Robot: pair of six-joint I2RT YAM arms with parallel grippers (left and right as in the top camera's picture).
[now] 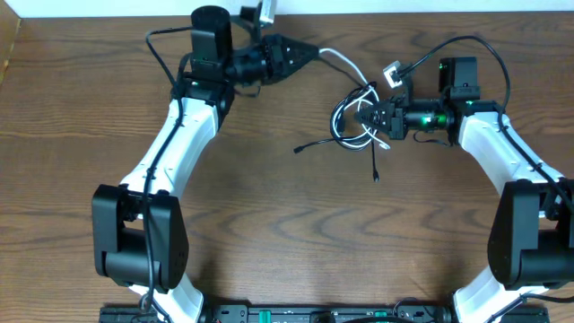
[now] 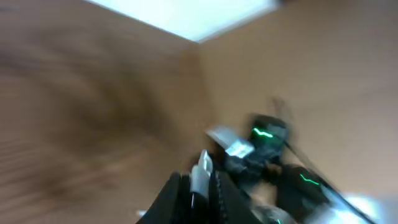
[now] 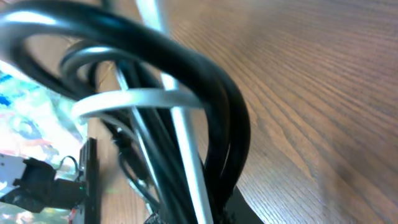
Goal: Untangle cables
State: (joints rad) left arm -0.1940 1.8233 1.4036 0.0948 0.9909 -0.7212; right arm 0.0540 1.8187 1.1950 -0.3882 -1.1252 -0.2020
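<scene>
Overhead, you are seeing the right claw (image 1: 377, 117) clamping shut on the black cable (image 1: 316, 144) tangle from its right side, while the left claw (image 1: 316, 52), closed on the white cable (image 1: 339, 61), is sitting up-left of that tangle, white strand running between.

The overhead camera is looking straight down on the table (image 1: 269, 224), taking in both arms from well above. The left wrist camera is pointing, blurred, along the left hand (image 2: 199, 183) and across the table toward the right arm (image 2: 267, 137), which the overhead view is also showing. The right wrist camera is sitting very close to the cables (image 3: 186, 87), facing out across the table. The overhead view is sharing that bundle.
</scene>
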